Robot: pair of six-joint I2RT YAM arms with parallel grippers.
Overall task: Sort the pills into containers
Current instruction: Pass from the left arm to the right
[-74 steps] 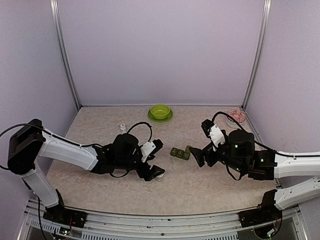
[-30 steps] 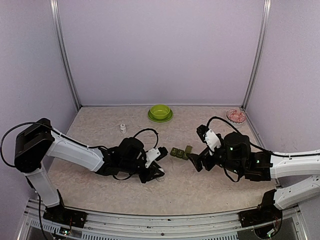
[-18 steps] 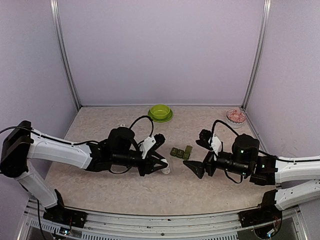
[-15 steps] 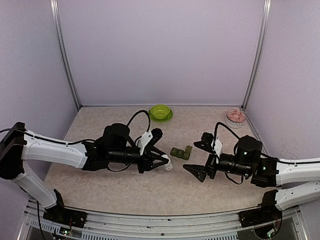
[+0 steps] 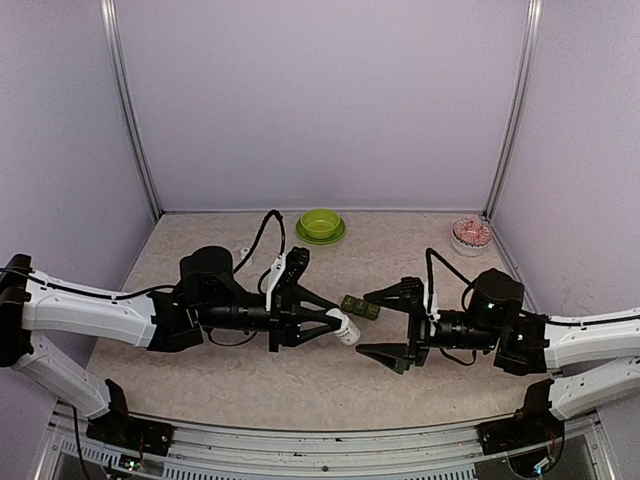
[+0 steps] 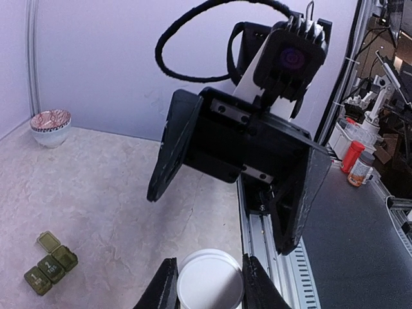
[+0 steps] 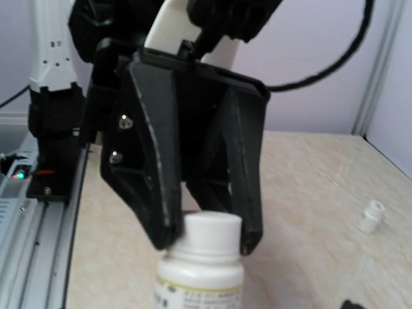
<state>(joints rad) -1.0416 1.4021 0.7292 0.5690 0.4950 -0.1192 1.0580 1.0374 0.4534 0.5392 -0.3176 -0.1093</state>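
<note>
The pill box (image 5: 360, 307) is a small dark green strip of three square compartments in a row. It lies on the table (image 5: 200, 370) about midway between the two arms, just beyond the gap that separates their grippers. The pills themselves are too small to make out in any view.

The left gripper (image 5: 338, 324) is clamped on a small white bottle (image 5: 347, 330), which it holds out toward the right arm, just on the near side of the pill box. The right gripper (image 5: 392, 325) faces it with its jaws spread wide and nothing between them.

From above, the pill box is little more than a dark block. The left wrist view shows more: the lid at one end stands open while the other two lie flat. That view shows the bottle only as a round white top between the left fingers, with the right gripper's black fingers splayed behind it and a patterned bowl (image 6: 50, 126) on the table by the far wall.

The right wrist view shows that the left fingers grip the bottle at its cap and that the body carries a label. It also catches a small white piece (image 7: 371, 216) lying apart on the table. The overhead view alone shows the lime green bowl (image 5: 321, 226) by the back wall.
</note>
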